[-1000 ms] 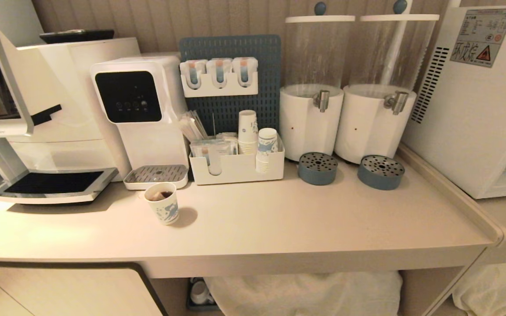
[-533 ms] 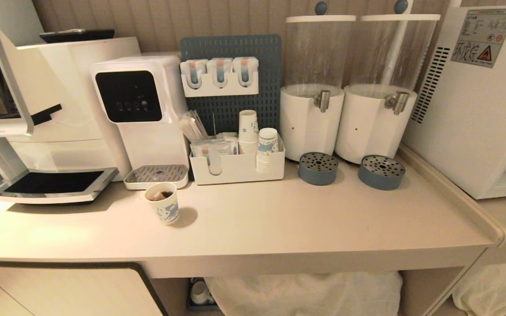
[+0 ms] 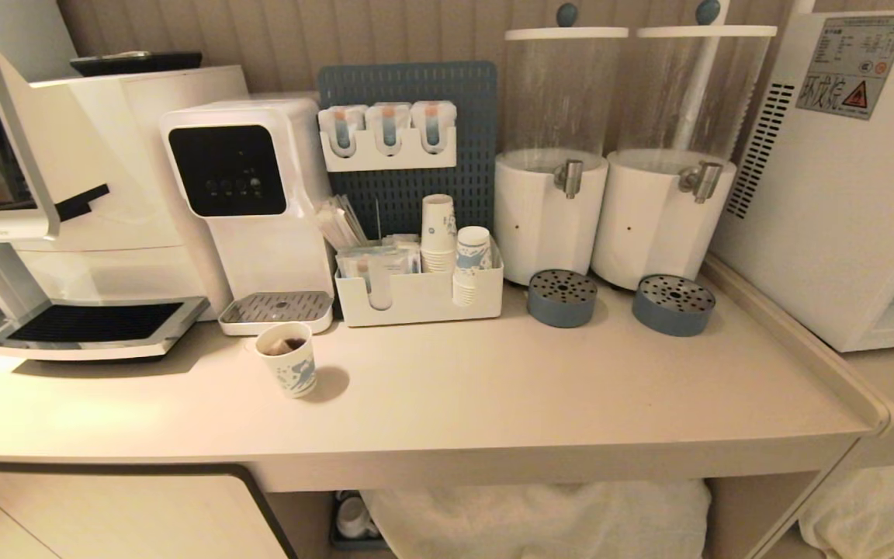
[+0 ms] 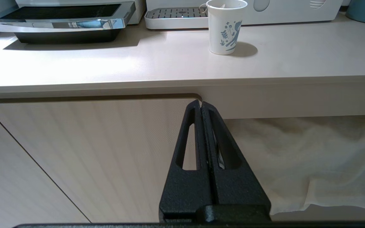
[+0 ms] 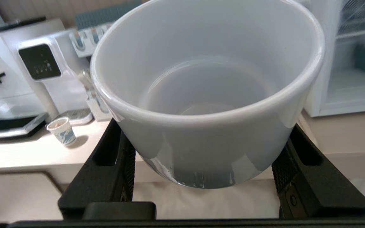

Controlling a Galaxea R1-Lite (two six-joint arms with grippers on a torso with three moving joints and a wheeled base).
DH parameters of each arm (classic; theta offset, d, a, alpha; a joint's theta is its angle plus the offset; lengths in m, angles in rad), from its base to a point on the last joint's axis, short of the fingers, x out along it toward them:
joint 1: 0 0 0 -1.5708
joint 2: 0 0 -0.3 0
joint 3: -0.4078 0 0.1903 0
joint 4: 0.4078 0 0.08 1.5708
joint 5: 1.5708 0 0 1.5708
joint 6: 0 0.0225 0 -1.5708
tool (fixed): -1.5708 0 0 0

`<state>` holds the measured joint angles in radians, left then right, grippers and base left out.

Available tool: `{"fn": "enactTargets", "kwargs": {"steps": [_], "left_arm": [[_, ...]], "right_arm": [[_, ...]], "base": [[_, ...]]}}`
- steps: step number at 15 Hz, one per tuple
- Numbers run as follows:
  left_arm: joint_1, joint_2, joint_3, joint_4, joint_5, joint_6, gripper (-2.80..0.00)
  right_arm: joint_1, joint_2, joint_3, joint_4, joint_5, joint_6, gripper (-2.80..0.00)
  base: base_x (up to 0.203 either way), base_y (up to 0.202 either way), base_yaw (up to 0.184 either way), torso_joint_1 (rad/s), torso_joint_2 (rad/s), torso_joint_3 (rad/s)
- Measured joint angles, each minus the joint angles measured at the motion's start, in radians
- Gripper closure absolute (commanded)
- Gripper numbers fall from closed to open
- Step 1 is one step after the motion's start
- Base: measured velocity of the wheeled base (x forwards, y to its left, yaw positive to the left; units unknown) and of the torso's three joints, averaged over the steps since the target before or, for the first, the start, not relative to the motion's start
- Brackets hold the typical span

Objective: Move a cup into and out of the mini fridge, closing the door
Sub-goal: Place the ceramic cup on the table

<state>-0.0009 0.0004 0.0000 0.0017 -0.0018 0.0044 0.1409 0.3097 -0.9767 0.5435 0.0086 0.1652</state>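
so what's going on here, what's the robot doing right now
The right gripper holds a plain white cup, empty and upright, out in front of the counter. The mini fridge sits at the counter's right end. The left gripper is shut on nothing, parked low by the cabinet front. A paper cup stands untouched on the counter.

White cup (image 5: 208,95), black fingers (image 5: 119,164), blue-patterned paper cup (image 3: 289,359).
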Motion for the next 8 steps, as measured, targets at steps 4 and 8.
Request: {"fn": "enactTargets", "kwargs": {"steps": [4, 8], "left_arm": [[-0.001, 0.0, 0.0, 0.0, 0.002, -0.001, 0.0], [0.0, 0.0, 0.0, 0.0, 0.002, -0.002, 0.0]], "right_arm": [[0.339, 0.157, 0.066, -0.103, -0.209, -0.011, 0.0], [0.412, 0.377, 0.185, -0.379, -0.337, -0.018, 0.0]], "base": [[0.0, 0.0, 0.0, 0.0, 0.0, 0.0], [0.0, 0.0, 0.0, 0.0, 0.0, 0.0]]}}
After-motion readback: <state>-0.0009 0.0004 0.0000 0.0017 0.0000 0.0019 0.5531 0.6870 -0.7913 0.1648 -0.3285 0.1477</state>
